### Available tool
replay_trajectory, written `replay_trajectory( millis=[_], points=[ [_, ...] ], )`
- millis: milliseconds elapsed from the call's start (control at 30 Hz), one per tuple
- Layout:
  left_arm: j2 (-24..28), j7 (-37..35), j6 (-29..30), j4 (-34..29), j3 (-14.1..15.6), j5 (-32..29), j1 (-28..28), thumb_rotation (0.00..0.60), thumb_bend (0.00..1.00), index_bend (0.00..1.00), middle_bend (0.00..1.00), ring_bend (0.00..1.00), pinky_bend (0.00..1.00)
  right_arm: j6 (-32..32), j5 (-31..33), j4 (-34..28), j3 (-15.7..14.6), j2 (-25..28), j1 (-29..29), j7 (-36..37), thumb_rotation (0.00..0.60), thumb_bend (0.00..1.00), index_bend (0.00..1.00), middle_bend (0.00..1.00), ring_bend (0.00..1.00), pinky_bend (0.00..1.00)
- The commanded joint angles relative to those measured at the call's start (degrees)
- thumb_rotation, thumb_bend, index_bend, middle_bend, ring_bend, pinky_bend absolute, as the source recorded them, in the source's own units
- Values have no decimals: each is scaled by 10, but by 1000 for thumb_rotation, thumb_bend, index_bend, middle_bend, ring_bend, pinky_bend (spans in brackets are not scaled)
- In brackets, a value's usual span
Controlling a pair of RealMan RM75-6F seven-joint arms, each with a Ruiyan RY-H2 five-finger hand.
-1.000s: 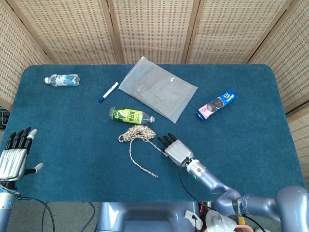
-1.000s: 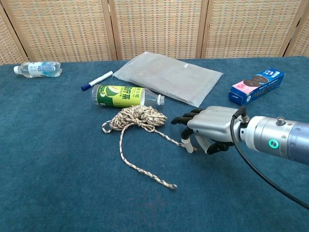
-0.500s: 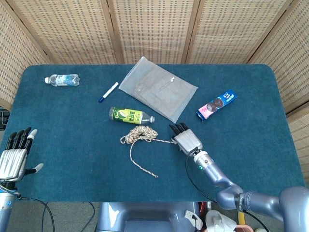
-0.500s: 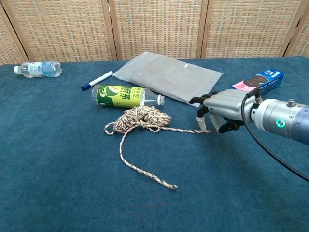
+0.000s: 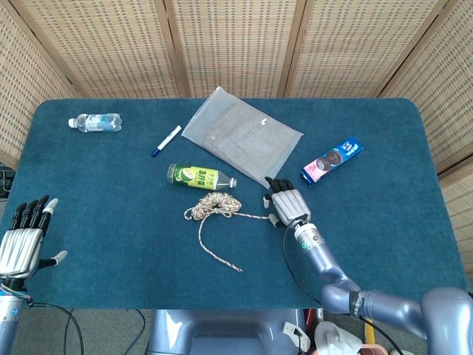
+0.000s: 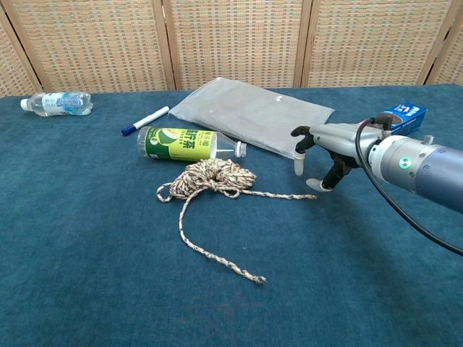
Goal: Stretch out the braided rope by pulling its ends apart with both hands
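Since one second ago: right hand (image 6: 325, 155) shifted from lower centre toward mid-right of the chest view, one rope end dragged out level with it, then released. Braided rope (image 6: 210, 178) at frame centre on the blue table (image 5: 369, 244): bundle just below the green bottle (image 6: 181, 142), one end (image 6: 309, 196) trailing right, the other end (image 6: 255, 277) at lower centre. Right hand now open, raised, fingers spread, holding nothing, thumb tip just above the near end. Left hand (image 5: 21, 240) at lower-left edge of the head view, open, fingers upright, well apart from the rope. Risks: neither end gripped, so no stretch possible; bundle likely to slide whole or snag the bottle if pulled one-sided.
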Motion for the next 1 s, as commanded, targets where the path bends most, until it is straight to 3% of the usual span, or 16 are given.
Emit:
replay_trajectory(
  millis=[33,367,700,1000],
  points=[
    [0,0,-1,1,0,-1,0,600,0,0,0,0,0,-11,24,13,5,-12,4,0,600,392,442,0,0,0],
    [0,0,-4,1,0,-3,-2,600,0,0,0,0,0,-15,58,-2,9,-15,9,5,600,390,442,0,0,0],
    [-2,4,-3,0,1,-1,-2,600,0,0,0,0,0,2,7,19,-20,-32,-2,26,600,379,442,0,0,0],
    [-2,2,-2,0,1,-1,-1,600,0,0,0,0,0,6,-14,56,-22,-49,-6,44,600,381,454,0,0,0]
  ],
)
